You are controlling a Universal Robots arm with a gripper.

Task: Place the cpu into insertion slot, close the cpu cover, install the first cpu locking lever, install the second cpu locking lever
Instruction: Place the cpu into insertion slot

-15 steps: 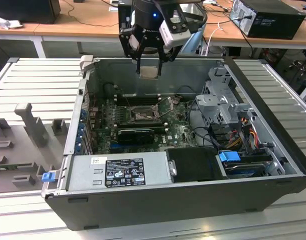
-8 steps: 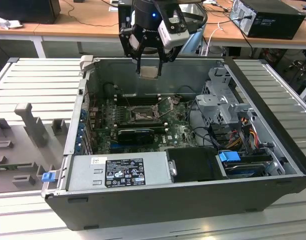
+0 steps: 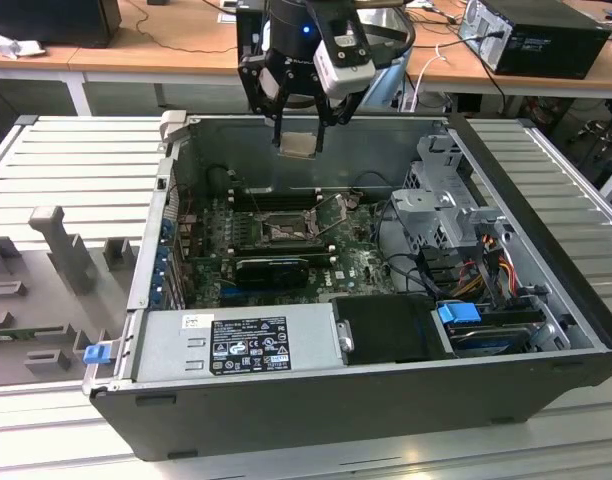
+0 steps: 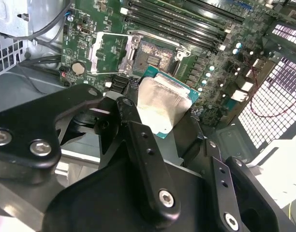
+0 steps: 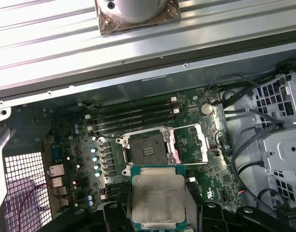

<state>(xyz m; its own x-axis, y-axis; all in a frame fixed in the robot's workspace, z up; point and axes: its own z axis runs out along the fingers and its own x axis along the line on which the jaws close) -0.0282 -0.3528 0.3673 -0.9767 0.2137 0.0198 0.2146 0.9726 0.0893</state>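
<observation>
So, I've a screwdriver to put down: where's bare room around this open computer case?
Bare: the ribbed grey metal tabletop at the exterior view's left, bordered by the black computer case and the grey fixture blocks. Crowded: inside the case, silvery drive cage and coloured cables at that view's right, black gripper holding the square tan-silver cpu overhead.
</observation>
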